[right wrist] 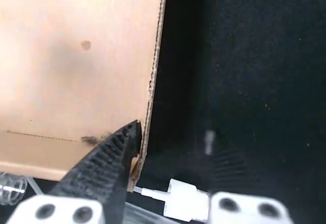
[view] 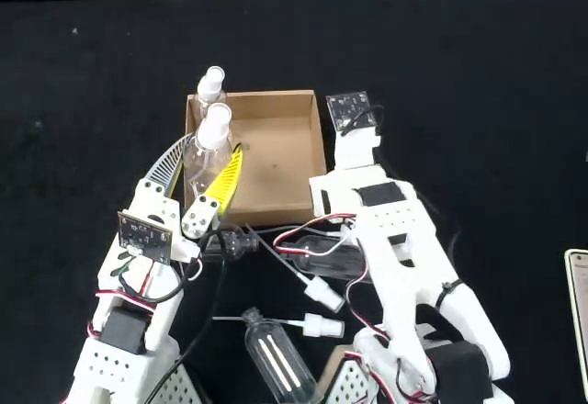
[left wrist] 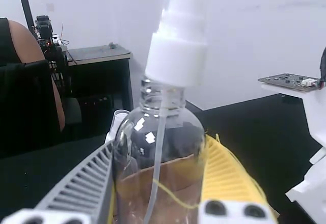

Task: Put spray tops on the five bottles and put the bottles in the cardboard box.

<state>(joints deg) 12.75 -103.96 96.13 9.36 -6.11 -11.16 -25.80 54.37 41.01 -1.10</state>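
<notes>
The left pincer (view: 213, 147) is clenched around an upright clear plastic bottle with a white spray top (view: 204, 158), at the left side of the brown cardboard box (view: 280, 161), centre-left in the high view. The right pincer (right wrist: 163, 178) is released.

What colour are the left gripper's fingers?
The left gripper has one grey, one yellow finger; clearest in left wrist view.

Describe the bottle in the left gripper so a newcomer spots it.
Find the cardboard box mid-table. At its left wall is a clear bottle with a white spray top. Unlike the other capped bottle behind it, it sits between the left gripper's grey and yellow fingers.
</notes>
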